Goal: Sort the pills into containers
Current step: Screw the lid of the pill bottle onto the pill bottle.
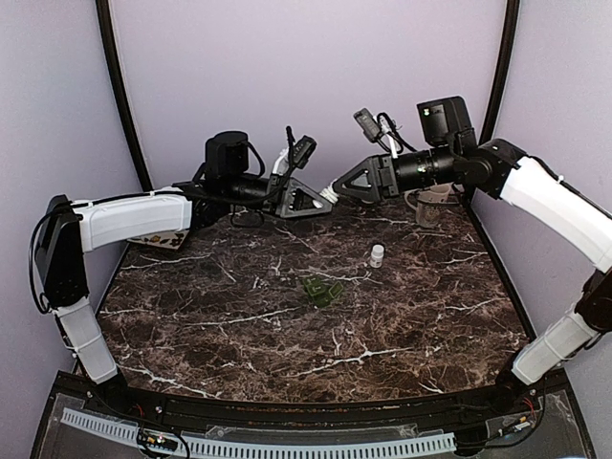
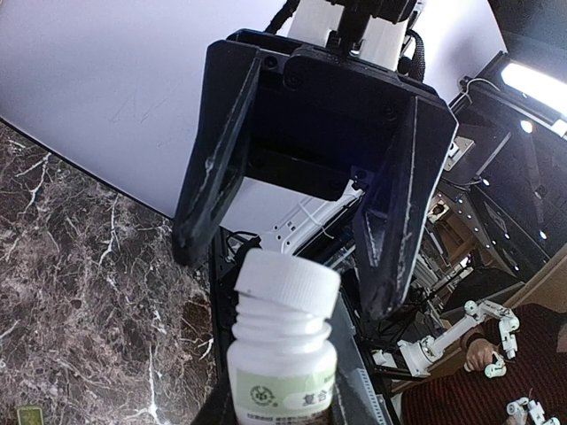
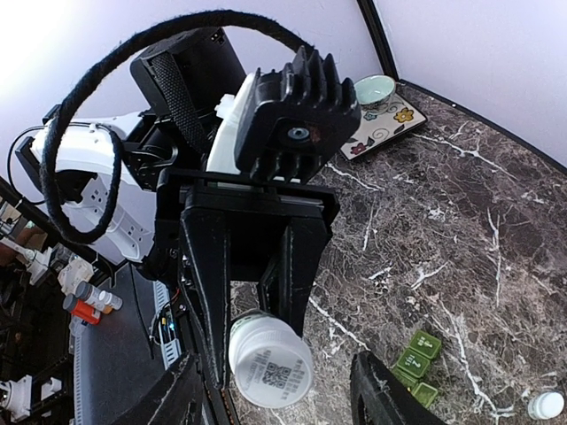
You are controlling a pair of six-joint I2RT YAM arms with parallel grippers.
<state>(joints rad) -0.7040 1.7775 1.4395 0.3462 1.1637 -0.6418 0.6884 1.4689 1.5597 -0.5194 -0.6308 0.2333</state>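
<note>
Pill bottle [image 1: 329, 192] hung in the air over the far side of the marble table [image 1: 239, 325]. From above I could see the left gripper [image 1: 320, 199] and the right gripper [image 1: 342, 185] meeting nose to nose around it. Below them the green pill organiser [image 1: 320, 292] and a second small white bottle [image 1: 377, 254] sat on the table, well apart from both grippers. By the look of it, no sorting had begun.

From the left wrist, the bottle stood up out of that gripper's own grasp, clamped by its labelled body. Its cap [image 2: 288, 282] pointed at the right gripper, whose jaws stood wide, one finger [image 2: 208, 177] on each side of the cap and neither touching it. I took this as a setup for twisting the cap off, one arm to steady and one to turn.

From the right wrist it read the same. Its own jaws were spread wide at the bottom edge, and the left gripper's were pinched on the bottle, cap towards the lens.
</note>
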